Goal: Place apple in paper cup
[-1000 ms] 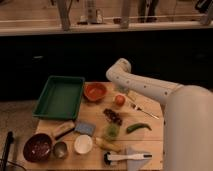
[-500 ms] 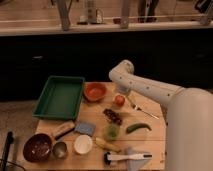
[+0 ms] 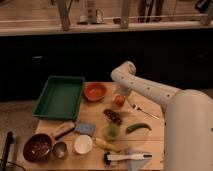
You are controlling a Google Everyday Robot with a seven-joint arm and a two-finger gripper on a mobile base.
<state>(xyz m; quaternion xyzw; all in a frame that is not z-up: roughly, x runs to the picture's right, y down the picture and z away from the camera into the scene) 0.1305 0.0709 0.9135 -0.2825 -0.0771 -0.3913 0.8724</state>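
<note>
Looking across the bench [image 3: 150, 137], you find the gripper [image 3: 120, 93] lowered right over the apple [image 3: 119, 101], just right of the orange bowl [image 3: 95, 91]. You cannot tell how wide it stands or whether it holds anything. Your paper cup [image 3: 83, 144] stands well apart at the near edge, beside the metal cup [image 3: 60, 149].

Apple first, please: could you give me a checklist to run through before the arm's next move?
1. Apple in view, beside the orange bowl: ok.
2. Gripper at the apple, right above it: ok.
3. Firm hold on the apple: not ok.
4. Paper cup upright, mouth open, nothing seen inside: ok.
5. Low straight path from apple to cup: not ok, the grapes lie between them, so a lift over them seems wise.
6. Room around the cup: not ok, the metal cup stands close beside it.
</note>
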